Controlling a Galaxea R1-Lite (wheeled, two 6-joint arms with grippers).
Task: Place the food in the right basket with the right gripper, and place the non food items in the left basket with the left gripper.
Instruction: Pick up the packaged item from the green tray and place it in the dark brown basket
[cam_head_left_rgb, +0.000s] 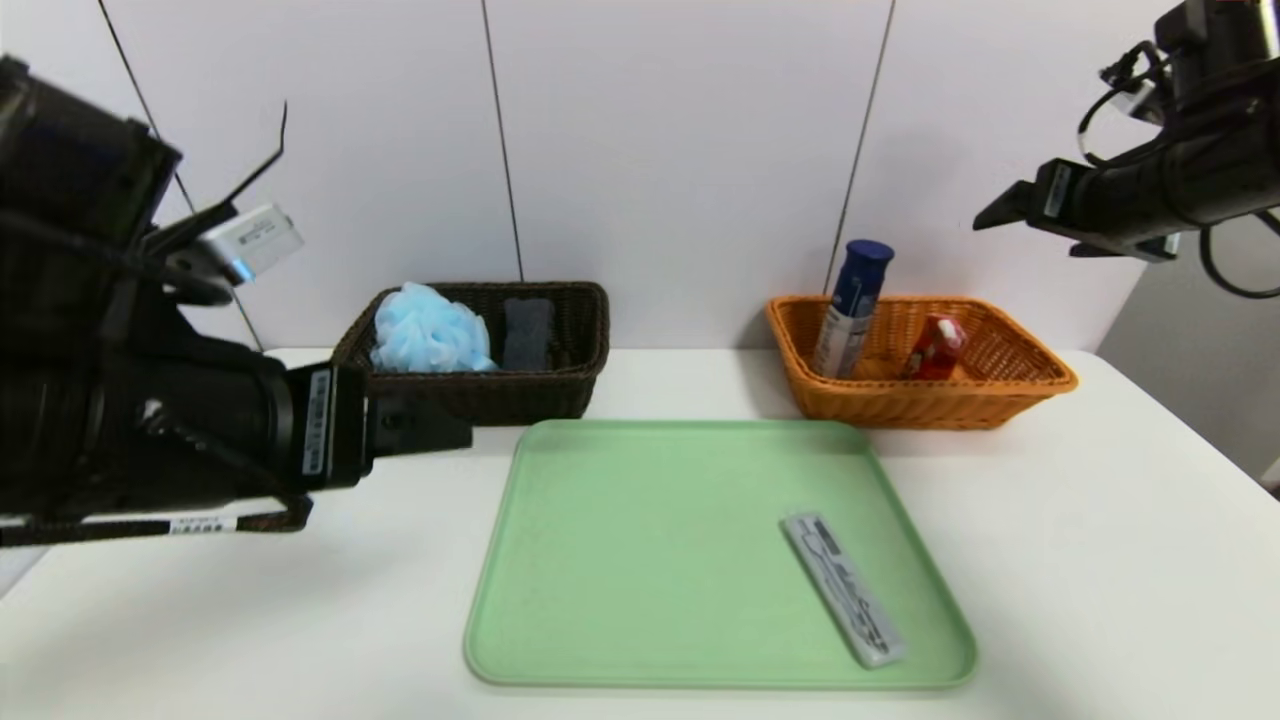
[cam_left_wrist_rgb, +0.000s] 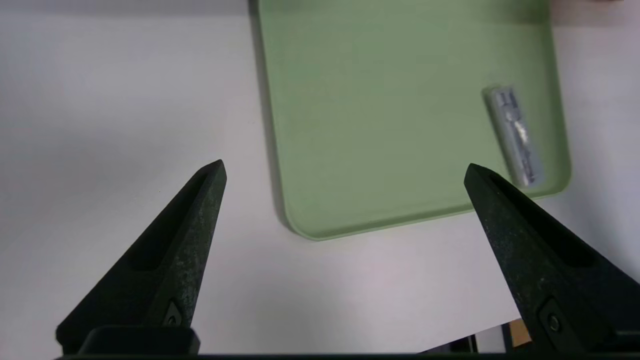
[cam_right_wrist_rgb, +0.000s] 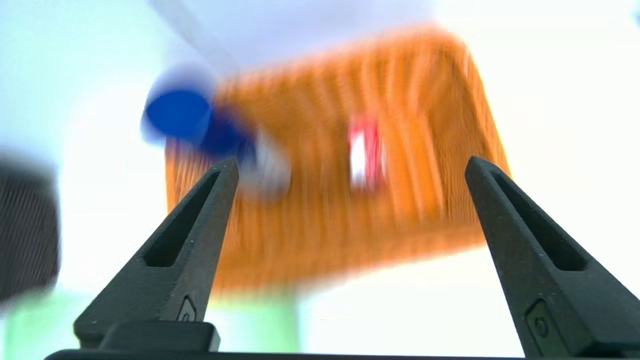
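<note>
A silver bar-shaped packet (cam_head_left_rgb: 842, 588) (cam_left_wrist_rgb: 515, 135) lies on the green tray (cam_head_left_rgb: 640, 560) (cam_left_wrist_rgb: 380, 100), near its front right corner. The dark left basket (cam_head_left_rgb: 590, 330) holds a blue bath puff (cam_head_left_rgb: 430, 330) and a dark sponge (cam_head_left_rgb: 527, 332). The orange right basket (cam_head_left_rgb: 1020, 350) (cam_right_wrist_rgb: 320, 240) holds a blue-capped can (cam_head_left_rgb: 852, 305) (cam_right_wrist_rgb: 200, 122) leaning on its left wall and a red packet (cam_head_left_rgb: 935, 348) (cam_right_wrist_rgb: 367, 152). My right gripper (cam_head_left_rgb: 1030, 235) (cam_right_wrist_rgb: 352, 161) hangs open and empty, high above that basket. My left gripper (cam_head_left_rgb: 450, 430) (cam_left_wrist_rgb: 345, 167) is open and empty, left of the tray above the table.
The white table (cam_head_left_rgb: 1100, 560) carries the tray in the middle and both baskets against the back wall. Its right edge (cam_head_left_rgb: 1200, 440) runs diagonally past the orange basket. The left arm's bulk covers the table's left side in the head view.
</note>
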